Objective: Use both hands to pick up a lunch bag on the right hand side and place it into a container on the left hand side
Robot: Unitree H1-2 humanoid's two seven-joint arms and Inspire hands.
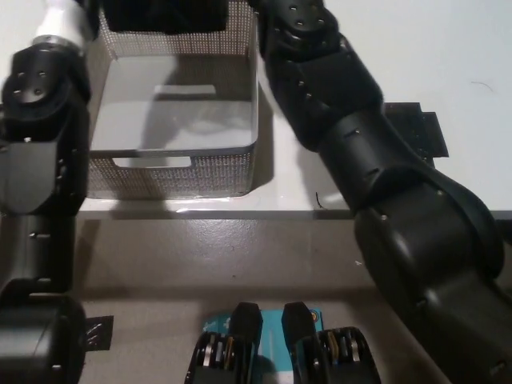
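The black lunch bag [164, 14] shows only as a dark block at the top edge, hanging over the far end of the grey mesh basket [172, 172]. The basket stands on the white table at the left, and its floor is bare. My left arm, with its white wrist [60, 24], rises along the left edge. The black right arm [360, 152] crosses from the bottom right up to the bag's right side. Both hands lie beyond the top edge, so their grip on the bag is hidden.
A black square mat [416, 128] lies on the white table [400, 48] to the right, partly covered by my right arm. The table's front edge [240, 212] runs across the middle of the picture, with grey floor below.
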